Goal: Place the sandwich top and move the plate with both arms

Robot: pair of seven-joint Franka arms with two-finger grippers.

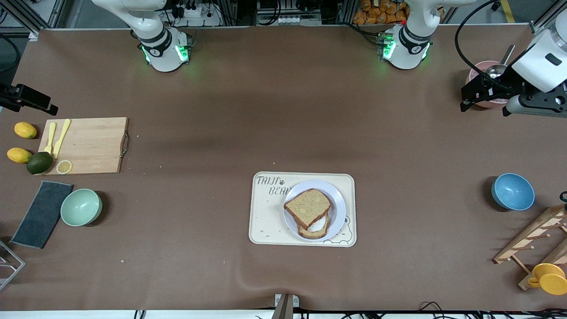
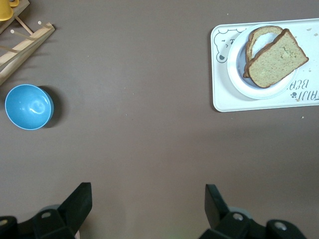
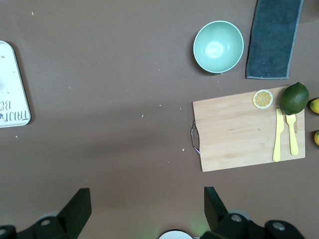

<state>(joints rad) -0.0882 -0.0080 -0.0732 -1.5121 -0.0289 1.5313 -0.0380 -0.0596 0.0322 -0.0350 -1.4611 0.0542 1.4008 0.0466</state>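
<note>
Centrally, a grainy square bread top [image 1: 307, 207] sat askew over the egg slice on the round, rimmed plate [image 1: 339, 208], itself on the tray [image 1: 261, 221]. Left gripper [image 2: 148, 201] and right gripper [image 3: 147, 204] hung well apart from it, fingers spread.

Light-brown wholemeal bread [image 1: 308, 206] with darker crust tops a pale lavender-white plate [image 1: 339, 212] on a cream tray [image 1: 266, 221] printed with dark lettering and a bear outline. The table [image 1: 283, 110] is brown. Bowls: one blue [image 1: 513, 191], one mint green [image 1: 81, 207]. Yellow cutlery [image 1: 57, 137] lies on a pale wooden board [image 1: 95, 146]; a cloth [image 1: 42, 214] is dark grey.
</note>
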